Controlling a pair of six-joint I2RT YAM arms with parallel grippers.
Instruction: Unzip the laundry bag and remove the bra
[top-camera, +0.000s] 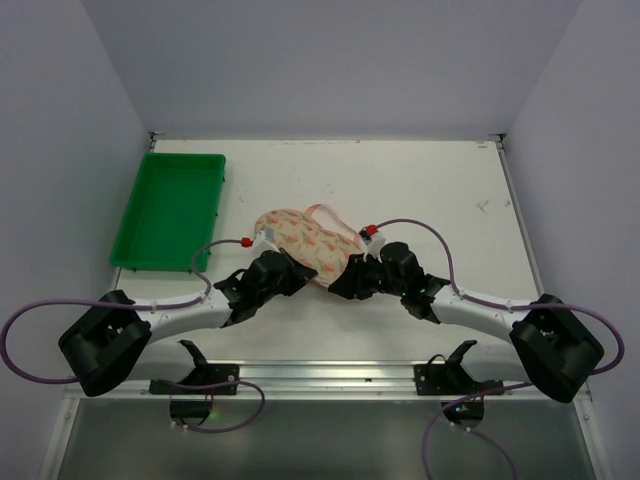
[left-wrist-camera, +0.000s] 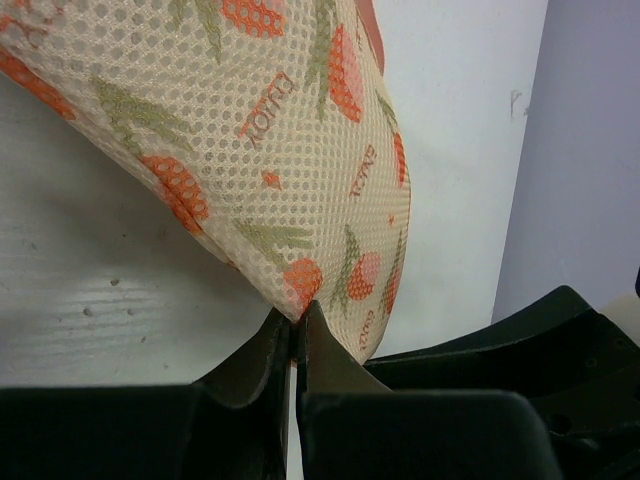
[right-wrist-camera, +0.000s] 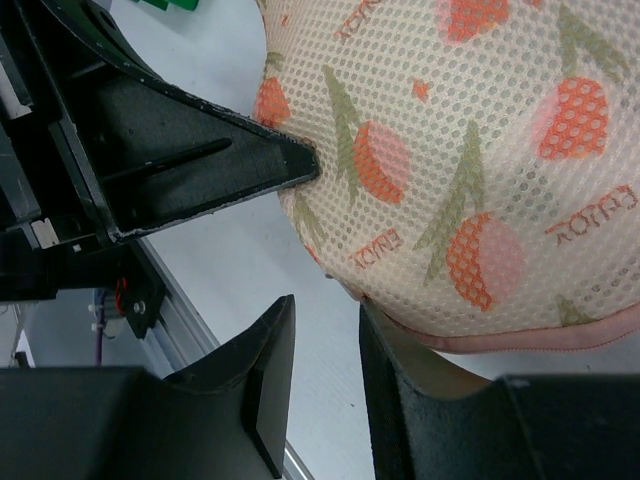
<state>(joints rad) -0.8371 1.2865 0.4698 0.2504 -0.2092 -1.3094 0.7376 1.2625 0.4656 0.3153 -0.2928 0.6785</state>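
Our black left gripper has its jaws pressed together at the tips; our black right gripper holds its jaws apart.

- top external: high above the near edge, looks down over the whole table.
- wrist views: very close, low, along the left end effector and the right end effector.
- All three share the laundry bag.

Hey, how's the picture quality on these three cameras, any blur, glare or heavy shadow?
Top external: even soft light, no glare, laundry bag small but clear. Left wrist: bag mesh sharp, left gripper dark and slightly soft at the bottom. Right wrist: print crisp, right gripper dark, little detail.
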